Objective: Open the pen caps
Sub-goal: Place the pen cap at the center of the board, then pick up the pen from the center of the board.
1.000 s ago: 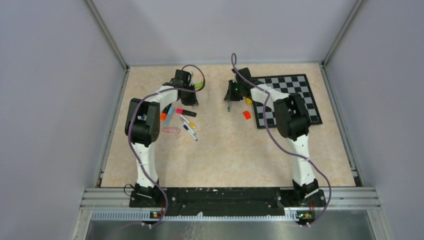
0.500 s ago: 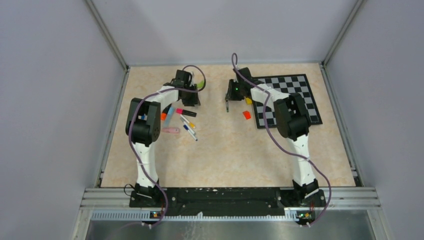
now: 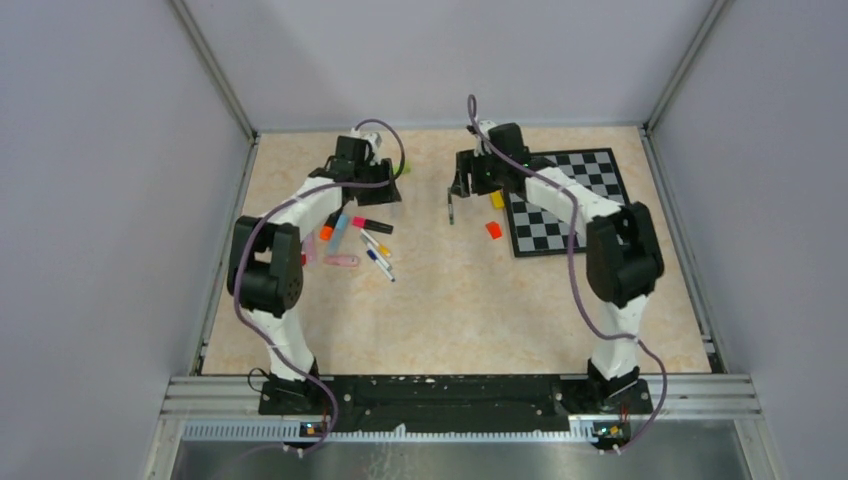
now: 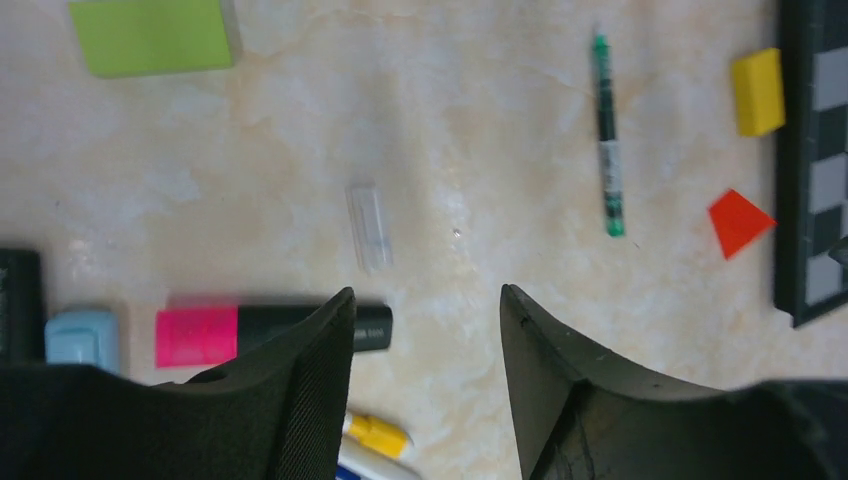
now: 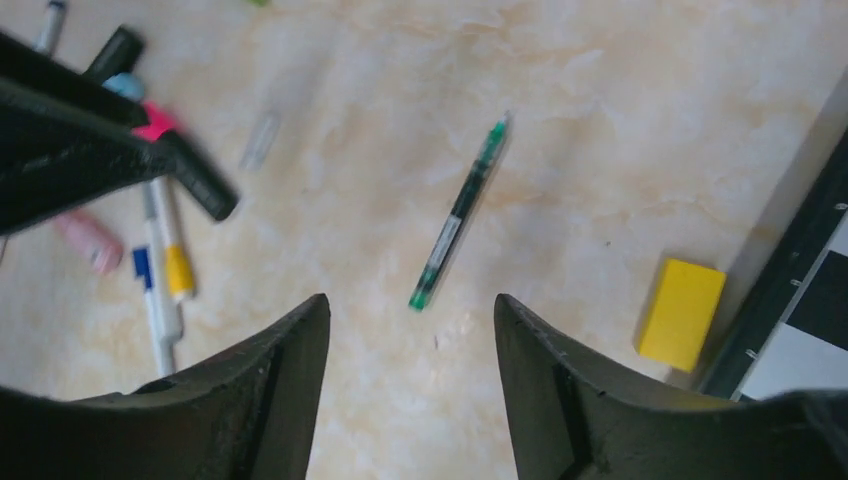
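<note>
- Lifting away from the table, both arms have swung their elbows outward and carried their wrists higher than half a second ago. The left gripper [image 4: 425, 300] and right gripper [image 5: 408, 305] now hang with jaws spread and nothing between them.
- Just beyond the right gripper's fingertips, the green pen [image 5: 455, 215] lies free on the table, touched by neither tool.
- Ahead of the left gripper's gap lies a clear cap [image 4: 370, 225], well apart from the green pen off to that gripper's right. That pen therefore looks uncapped and released.
- Beside the left gripper's left finger, the black marker [image 4: 300, 325] keeps its pink cap [image 4: 195, 337] on. The yellow-capped pen [image 4: 378, 435] close under the fingers is also closed, so most of the task seems undone.
- Further out from the left gripper sit a red piece [image 4: 740, 220] and a yellow block [image 4: 757, 92], the block beside the edge of the chessboard [image 3: 575, 195]. A green pad [image 4: 150, 35] sits at the far left.
- The table [image 3: 450, 310] is a pale, marbled beige and looks smooth and flat.
- Plain grey walls [image 3: 120, 200] with metal corner posts close the cell on three sides.
</note>
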Robot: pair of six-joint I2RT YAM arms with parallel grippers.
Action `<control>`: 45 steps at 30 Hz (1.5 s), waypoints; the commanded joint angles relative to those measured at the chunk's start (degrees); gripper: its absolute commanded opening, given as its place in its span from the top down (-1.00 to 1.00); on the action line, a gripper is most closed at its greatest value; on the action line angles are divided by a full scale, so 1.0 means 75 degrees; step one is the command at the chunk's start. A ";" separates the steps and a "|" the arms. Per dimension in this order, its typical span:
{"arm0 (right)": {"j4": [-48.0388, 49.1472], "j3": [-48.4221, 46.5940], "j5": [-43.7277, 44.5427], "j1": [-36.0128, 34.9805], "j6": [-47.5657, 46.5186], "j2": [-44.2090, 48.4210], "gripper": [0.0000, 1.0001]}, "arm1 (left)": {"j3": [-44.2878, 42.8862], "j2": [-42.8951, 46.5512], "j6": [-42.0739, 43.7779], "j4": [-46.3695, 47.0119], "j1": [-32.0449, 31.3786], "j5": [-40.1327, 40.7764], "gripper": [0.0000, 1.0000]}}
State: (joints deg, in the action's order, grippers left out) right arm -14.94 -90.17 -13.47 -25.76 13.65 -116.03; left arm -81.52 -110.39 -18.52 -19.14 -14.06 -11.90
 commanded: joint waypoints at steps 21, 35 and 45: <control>0.2413 0.6788 -0.5834 0.2754 -0.2465 0.7577 -0.20 | 0.8244 0.9050 -0.3139 0.4163 0.0047 -0.1475 -0.98; 0.2681 0.7135 -0.5482 0.2948 -0.2485 0.7696 -0.19 | 0.5645 0.6959 -0.3962 -0.0864 -0.0010 0.3038 -0.49; 0.2654 0.7166 -0.5323 0.2950 -0.2607 0.7651 -0.19 | 0.4083 0.5142 -0.4377 -0.1715 -0.0011 0.3934 -0.38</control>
State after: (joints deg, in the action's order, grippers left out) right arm 2.57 -36.36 -53.65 -3.95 -4.49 -59.37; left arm -47.07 -68.51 -47.09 -26.41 -13.98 11.88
